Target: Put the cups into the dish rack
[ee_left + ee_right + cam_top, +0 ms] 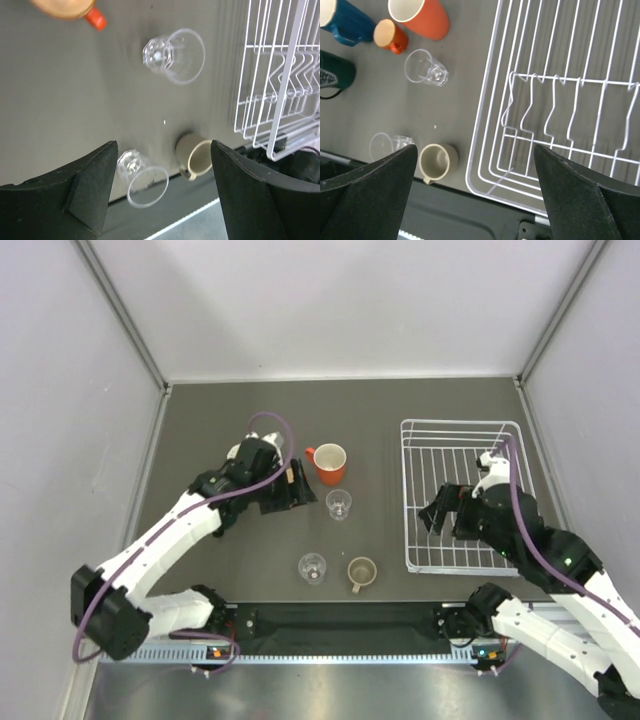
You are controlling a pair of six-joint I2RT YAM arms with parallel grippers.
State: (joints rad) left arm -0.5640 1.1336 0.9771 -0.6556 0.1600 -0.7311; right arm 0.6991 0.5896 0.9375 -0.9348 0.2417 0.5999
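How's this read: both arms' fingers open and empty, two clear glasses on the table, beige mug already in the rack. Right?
No, one thing is off. The beige mug is not in the dish rack; it stands on the table just outside the rack's near left corner. The right wrist view shows it. The rest holds.
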